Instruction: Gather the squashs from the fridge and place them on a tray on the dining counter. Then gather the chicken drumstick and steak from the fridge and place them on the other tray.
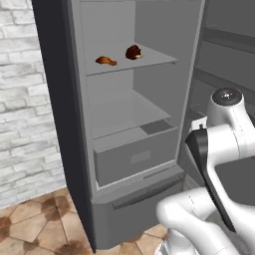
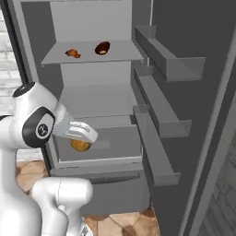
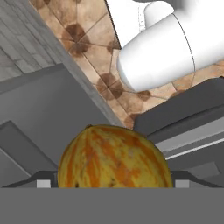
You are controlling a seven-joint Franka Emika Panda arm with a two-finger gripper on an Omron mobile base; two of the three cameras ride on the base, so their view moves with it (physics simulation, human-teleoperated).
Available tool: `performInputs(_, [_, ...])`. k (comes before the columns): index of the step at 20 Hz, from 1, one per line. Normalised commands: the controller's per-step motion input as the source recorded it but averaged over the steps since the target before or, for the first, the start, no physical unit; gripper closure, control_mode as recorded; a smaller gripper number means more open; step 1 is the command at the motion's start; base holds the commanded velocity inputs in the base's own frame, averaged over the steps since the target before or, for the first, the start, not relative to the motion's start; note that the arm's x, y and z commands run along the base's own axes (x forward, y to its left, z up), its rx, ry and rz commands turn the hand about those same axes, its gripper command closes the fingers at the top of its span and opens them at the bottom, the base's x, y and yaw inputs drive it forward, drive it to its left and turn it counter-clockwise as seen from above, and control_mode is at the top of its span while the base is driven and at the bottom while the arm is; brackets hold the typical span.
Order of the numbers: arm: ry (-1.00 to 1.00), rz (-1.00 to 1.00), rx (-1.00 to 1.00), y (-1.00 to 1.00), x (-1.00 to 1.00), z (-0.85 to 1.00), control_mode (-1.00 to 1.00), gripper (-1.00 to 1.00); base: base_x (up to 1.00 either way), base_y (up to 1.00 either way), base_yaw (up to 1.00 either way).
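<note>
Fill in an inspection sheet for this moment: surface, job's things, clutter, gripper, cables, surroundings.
Surface: the fridge stands open; its upper shelf carries two pieces of meat, with a drawer lower down.
Job's things: drumstick and steak lie apart on the upper shelf; one squash is in the gripper, in front of the drawer.
Clutter: nothing seen.
Gripper: gripper has its jaws set wide around the squash, which appears lifted off any surface.
Cables: nothing seen.
Surroundings: door racks on the open door, tiled floor, brick wall.
</note>
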Motion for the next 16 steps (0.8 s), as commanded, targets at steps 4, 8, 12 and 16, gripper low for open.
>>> performInputs(4, [0.00,0.00,0.00,0.00,0.00,0.00,1.00,1.00,-0.81,0.00,0.06])
performInputs(8, [0.00,0.00,0.00,0.00,0.00,0.00,1.00,1.00,-0.72,0.00,0.10])
performInputs(12, [0.00,0.00,0.00,0.00,0.00,0.00,1.00,1.00,-0.57,-0.01,0.14])
performInputs(16, [0.00,0.00,0.00,0.00,0.00,0.00,1.00,1.00,-0.39,0.03,0.16])
